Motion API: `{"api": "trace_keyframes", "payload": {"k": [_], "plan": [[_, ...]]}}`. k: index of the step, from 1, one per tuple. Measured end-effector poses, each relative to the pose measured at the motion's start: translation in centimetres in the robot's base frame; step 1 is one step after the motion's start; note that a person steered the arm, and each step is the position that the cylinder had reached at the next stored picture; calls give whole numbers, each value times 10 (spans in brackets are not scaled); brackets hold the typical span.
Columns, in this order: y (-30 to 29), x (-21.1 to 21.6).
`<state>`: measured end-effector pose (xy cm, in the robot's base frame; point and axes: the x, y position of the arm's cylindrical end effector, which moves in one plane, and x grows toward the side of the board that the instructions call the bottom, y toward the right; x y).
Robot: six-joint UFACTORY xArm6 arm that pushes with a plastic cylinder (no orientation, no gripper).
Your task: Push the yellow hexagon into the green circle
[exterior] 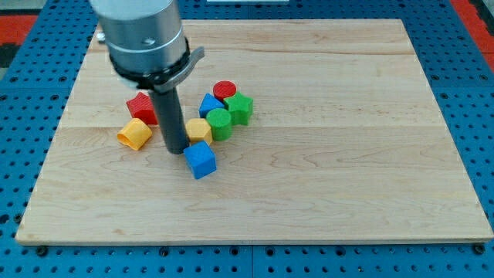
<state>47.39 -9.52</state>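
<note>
The yellow hexagon (199,130) lies left of centre on the wooden board (324,139) and touches the green circle (219,123) on its right. My tip (176,149) stands just left of the yellow hexagon, a little below it, close to its left edge. A blue cube (201,160) lies right of my tip, below the hexagon.
A red star-like block (141,106) and a second yellow block (135,133) lie left of the rod. A blue triangle block (209,106), a red circle (225,90) and a green star-like block (239,107) crowd behind the green circle.
</note>
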Motion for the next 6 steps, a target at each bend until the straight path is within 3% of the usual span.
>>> {"api": "trace_keyframes", "payload": {"k": [1, 6], "plan": [[28, -5], [7, 11]]}}
